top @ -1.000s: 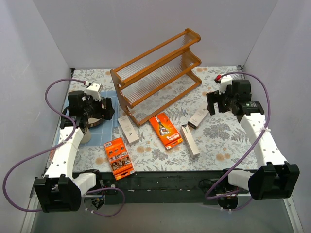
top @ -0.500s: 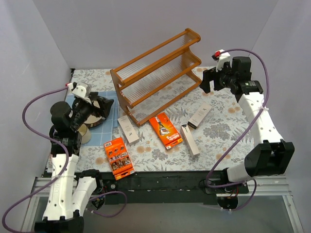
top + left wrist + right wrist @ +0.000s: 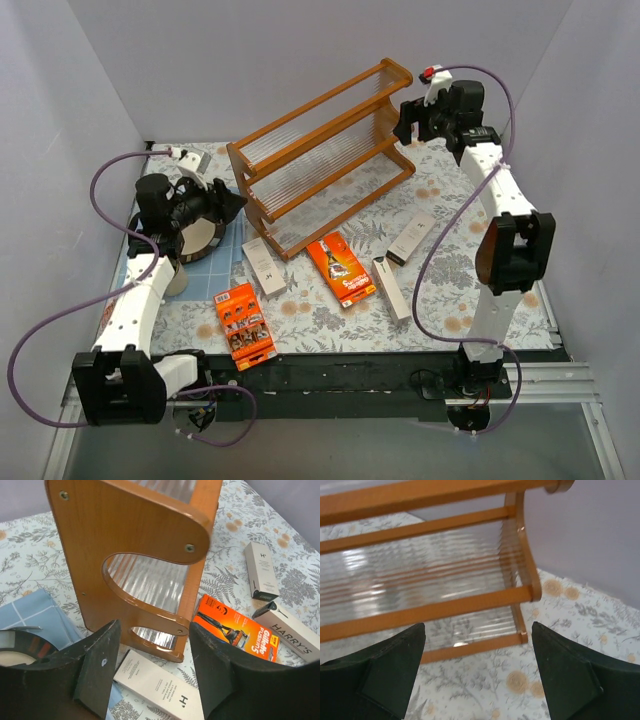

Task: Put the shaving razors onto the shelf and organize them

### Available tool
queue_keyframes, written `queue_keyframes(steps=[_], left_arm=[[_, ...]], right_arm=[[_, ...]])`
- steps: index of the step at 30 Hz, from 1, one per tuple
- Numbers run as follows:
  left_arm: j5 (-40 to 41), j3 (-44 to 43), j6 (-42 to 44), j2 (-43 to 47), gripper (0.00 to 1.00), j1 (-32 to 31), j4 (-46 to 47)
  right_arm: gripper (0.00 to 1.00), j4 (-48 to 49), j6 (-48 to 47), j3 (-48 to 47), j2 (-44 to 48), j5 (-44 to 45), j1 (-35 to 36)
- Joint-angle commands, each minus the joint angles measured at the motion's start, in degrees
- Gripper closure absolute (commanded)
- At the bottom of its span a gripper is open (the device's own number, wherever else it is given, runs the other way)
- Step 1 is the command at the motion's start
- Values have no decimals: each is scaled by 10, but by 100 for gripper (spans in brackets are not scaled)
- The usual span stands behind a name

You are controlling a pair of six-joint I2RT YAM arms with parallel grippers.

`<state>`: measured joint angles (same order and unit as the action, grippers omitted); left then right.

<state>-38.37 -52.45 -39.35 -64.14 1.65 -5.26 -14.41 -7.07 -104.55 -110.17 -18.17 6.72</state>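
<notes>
Beside shelf: orange pack "Gillette Fusion5", white box "HARRY'S"; left claw, right claw wide.

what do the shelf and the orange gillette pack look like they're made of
Shelf: smooth, satin-finished wood or veneer side frames with screw heads; rods pale and glossy, possibly clear plastic. Orange Gillette pack: likely printed card, flat with crisp edges.
</notes>
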Motion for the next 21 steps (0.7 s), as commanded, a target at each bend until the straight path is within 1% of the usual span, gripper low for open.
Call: queue_keyframes(steps=[1, 2, 5, 9, 12, 13, 14, 15, 17, 18, 20, 21], left_arm=[[35, -9, -20, -26, 42, -1, 66], [42, -13, -15, -39, 42, -1, 68], [54, -30, 7, -77, 40, -1, 68], [42, -67, 16, -120, 40, -2, 56], [47, -128, 26, -150, 39, -2, -17], [51, -139, 31, -154, 39, -2, -29], [58, -143, 37, -157, 39, -2, -36], [59, -143, 48, -159, 38, -2, -41], [58, -143, 58, -171, 38, -2, -48], [56, -144, 60, -177, 38, -2, -59], [57, -149, 56, -185, 38, -2, -64], [52, -151, 55, -191, 38, -2, -64]], right_arm=[[6, 57, 20, -96, -89, 19, -14], [6, 60, 20, -124, -105, 19, -16], [6, 69, 28, -170, -158, 24, -20], [7, 122, 44, -172, -189, 32, -24], [9, 169, 51, -162, -209, 22, -28], [10, 187, 53, -153, -210, 14, -29], [11, 223, 56, -145, -211, 8, -33], [12, 237, 60, -138, -220, 4, -34], [14, 230, 60, -159, -239, 2, -35], [16, 229, 59, -170, -253, -6, -35], [23, 233, 54, -174, -261, -20, -35], [29, 242, 52, -171, -261, -36, -35]])
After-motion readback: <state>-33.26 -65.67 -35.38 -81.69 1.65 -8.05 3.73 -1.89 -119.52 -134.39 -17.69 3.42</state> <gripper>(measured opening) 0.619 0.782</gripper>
